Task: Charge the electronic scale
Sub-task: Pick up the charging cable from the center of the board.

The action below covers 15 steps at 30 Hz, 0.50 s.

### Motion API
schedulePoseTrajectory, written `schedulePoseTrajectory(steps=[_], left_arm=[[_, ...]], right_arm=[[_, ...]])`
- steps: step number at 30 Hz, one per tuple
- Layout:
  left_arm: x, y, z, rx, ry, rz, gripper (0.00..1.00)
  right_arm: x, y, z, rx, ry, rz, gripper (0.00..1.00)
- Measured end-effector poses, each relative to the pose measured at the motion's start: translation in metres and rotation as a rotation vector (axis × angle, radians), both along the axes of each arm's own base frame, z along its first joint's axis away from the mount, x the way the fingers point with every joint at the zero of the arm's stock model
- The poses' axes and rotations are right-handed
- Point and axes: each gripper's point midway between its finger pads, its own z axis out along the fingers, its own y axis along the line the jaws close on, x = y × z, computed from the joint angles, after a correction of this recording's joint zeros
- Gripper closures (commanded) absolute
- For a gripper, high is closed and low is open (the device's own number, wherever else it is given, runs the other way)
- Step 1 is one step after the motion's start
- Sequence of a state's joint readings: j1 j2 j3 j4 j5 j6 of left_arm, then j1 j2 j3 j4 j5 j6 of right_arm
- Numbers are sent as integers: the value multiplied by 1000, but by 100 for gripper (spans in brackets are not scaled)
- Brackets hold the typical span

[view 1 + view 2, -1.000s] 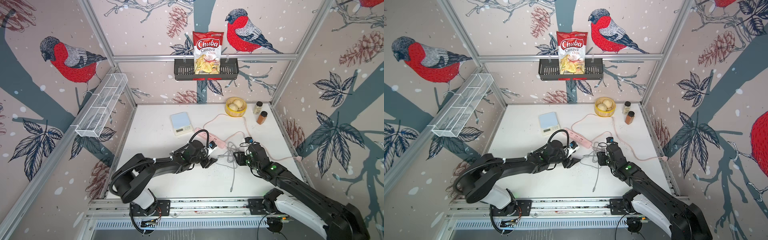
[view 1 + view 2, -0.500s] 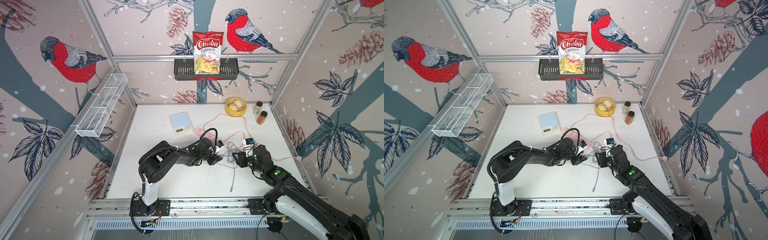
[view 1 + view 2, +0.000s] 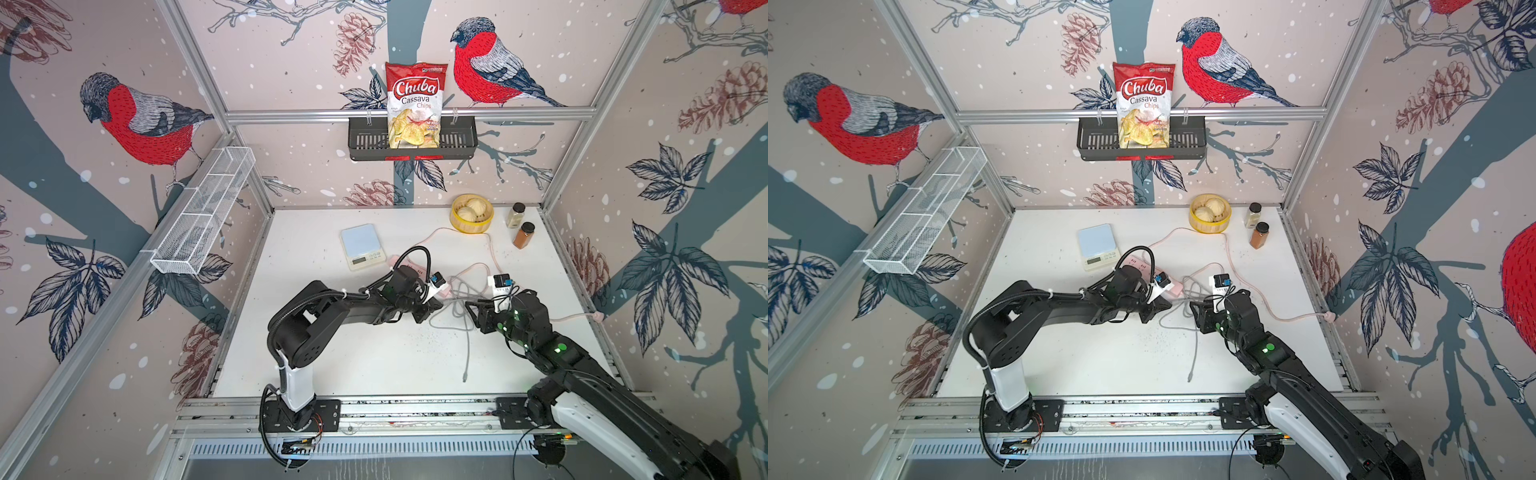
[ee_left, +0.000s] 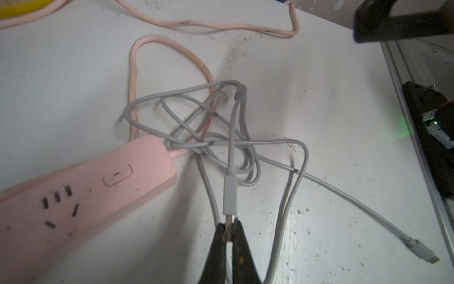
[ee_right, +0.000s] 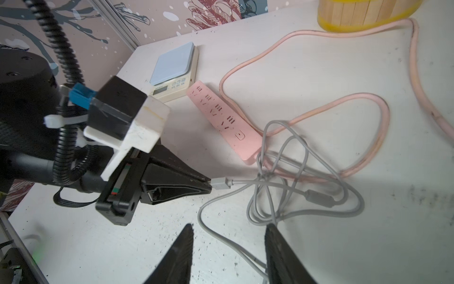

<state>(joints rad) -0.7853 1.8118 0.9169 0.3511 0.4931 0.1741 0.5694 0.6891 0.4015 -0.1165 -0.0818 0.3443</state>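
Small flat cream-white, blue-topped electronic scale sits toward the back of the white counter, beside the long pink power strip, no cable in it. Left end effector clamps the grey cable's USB plug; right end effector apart. We judge both connections remain.

Both top views: mounted high at cell front, tilted down toward back wall; whole table and both arms in frame, electronic scale upper centre.
Left wrist view: close, low, sights along left gripper onto grey cable and pink power strip.
Right wrist view: close, sights past right gripper toward scale; shares cable, strip and left gripper with left wrist view.
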Motion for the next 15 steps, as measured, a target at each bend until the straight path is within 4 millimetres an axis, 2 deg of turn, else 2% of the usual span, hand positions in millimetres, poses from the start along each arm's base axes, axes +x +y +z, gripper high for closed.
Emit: schedulePoseTrajectory(steps=[4, 10, 13, 15], left_arm=[[-4, 8, 31, 13, -41, -24, 100], [-15, 29, 68, 98, -85, -81, 100], [-28, 44, 82, 135, -100, -117, 100], [-33, 54, 90, 143, -103, -131, 100]], right_arm=[[5, 6, 25, -20, -68, 41, 46], [2, 28, 53, -154, -155, 245, 37], [-3, 42, 54, -233, -172, 385, 29], [-10, 51, 48, -266, -172, 474, 26]])
